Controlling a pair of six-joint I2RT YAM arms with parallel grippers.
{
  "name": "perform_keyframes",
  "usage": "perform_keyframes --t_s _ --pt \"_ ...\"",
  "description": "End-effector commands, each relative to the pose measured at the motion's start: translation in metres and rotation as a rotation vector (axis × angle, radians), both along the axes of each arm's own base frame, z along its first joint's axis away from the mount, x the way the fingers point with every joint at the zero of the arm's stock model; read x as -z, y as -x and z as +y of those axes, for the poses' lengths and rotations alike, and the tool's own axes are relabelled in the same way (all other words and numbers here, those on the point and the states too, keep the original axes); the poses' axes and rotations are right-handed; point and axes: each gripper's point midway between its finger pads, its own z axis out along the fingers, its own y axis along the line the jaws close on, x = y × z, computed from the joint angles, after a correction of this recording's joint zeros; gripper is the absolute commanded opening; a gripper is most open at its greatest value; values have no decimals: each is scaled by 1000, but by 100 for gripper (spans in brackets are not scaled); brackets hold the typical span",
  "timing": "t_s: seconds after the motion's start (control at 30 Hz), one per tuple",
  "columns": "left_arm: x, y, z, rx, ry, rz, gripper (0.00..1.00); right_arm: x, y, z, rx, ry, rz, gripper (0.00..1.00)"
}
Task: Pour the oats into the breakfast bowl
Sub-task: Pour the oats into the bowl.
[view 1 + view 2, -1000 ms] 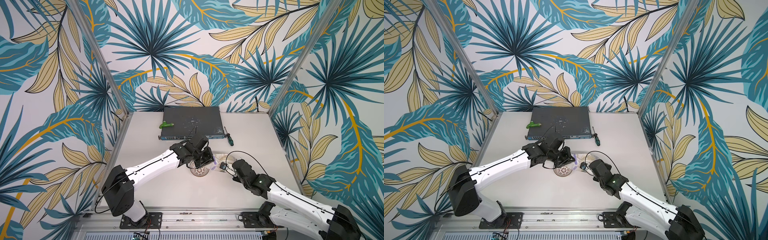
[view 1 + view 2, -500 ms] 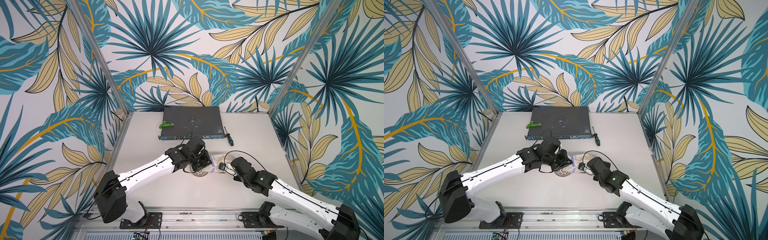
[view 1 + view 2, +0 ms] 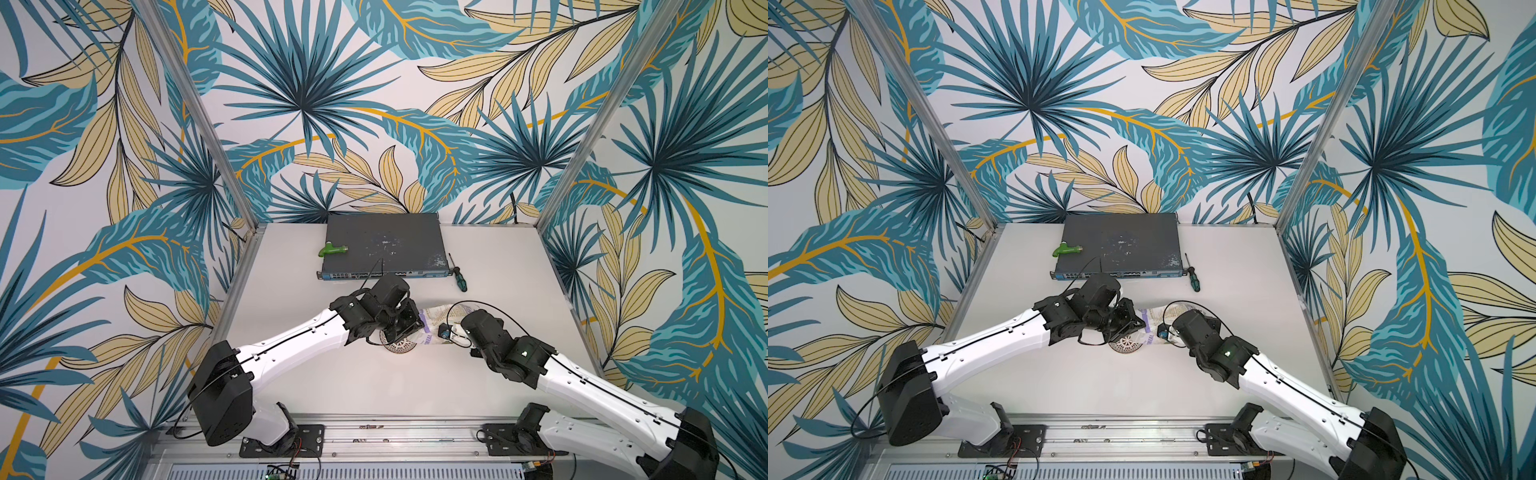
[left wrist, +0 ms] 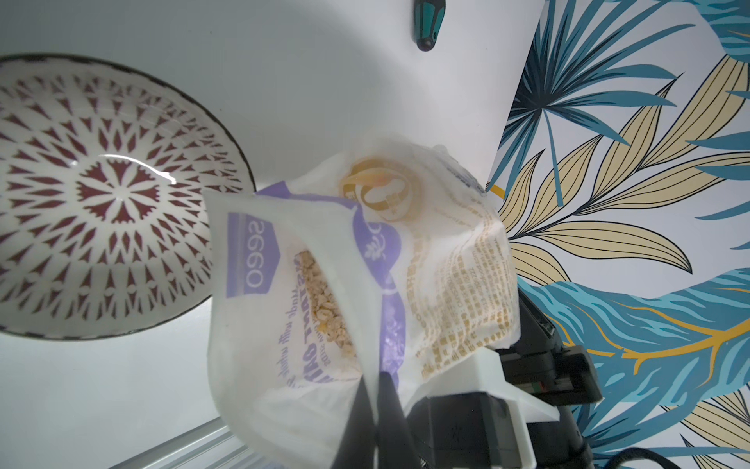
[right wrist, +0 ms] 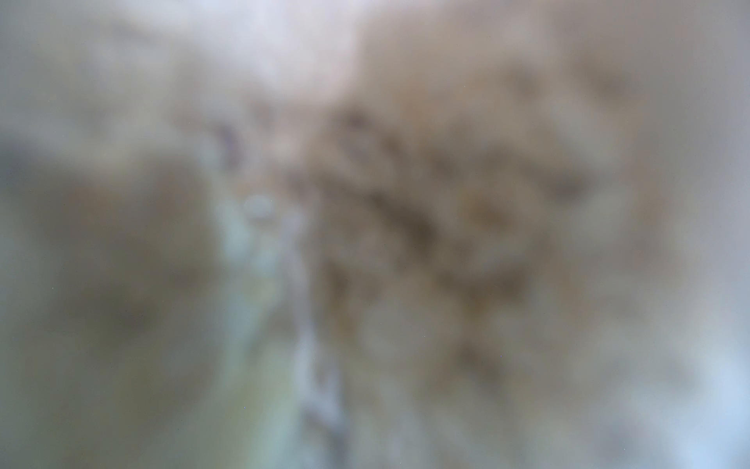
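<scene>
The oats [image 4: 324,308] are pale flakes in a crinkly bag [image 3: 436,322] with purple print, held lying on its side between both grippers. My left gripper [image 4: 375,377] is shut on the film at the bag's open edge, right beside the breakfast bowl [image 4: 101,195]. In both top views that gripper [image 3: 409,328] [image 3: 1133,322] covers part of the bowl [image 3: 398,345] [image 3: 1128,344], whose patterned inside holds no flakes. My right gripper [image 3: 451,332] [image 3: 1165,332] grips the bag's [image 3: 1152,320] other end. The right wrist view is only a blur of beige flakes pressed against the lens.
A dark network switch [image 3: 382,245] lies at the back with a green tool [image 3: 332,249] on its corner. A green-handled screwdriver [image 3: 459,279] [image 4: 424,24] lies just behind the bag. The metal rail [image 3: 374,432] runs along the table's front edge.
The left arm has swung a little, and its gripper has settled at the bag's mouth beside the bowl. The bag now lies stretched between the two grippers. The right arm has raised and tilted its end of the bag a little.
</scene>
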Motion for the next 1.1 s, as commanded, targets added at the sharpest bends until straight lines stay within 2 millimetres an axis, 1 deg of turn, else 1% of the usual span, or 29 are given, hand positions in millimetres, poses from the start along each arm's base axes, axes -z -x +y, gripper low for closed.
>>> perform_keyframes --t_s 0.0,0.1,0.3,0.5,0.63,0.77,0.9,1.07 --pt "20 1 19 -49 -61 48 0 -57 -21 5 65 -105 -179 0" --pt "23 0 24 -65 -67 52 0 -54 -21 5 57 -69 -169 0" --pt "26 1 31 -86 -74 62 0 -58 -23 12 38 -58 -163 0" --pt "35 1 40 -108 -91 76 0 -64 -26 16 28 -32 -166 0" --pt "41 -2 45 -122 -100 83 0 -63 -26 15 24 -4 -164 0" --pt "45 -6 45 -125 -103 88 0 -64 -27 16 22 19 -171 0" --pt "50 -9 48 -130 -107 101 0 -70 -28 17 22 28 -180 0" --pt "59 -10 45 -121 -111 120 0 -72 -28 17 15 52 -181 0"
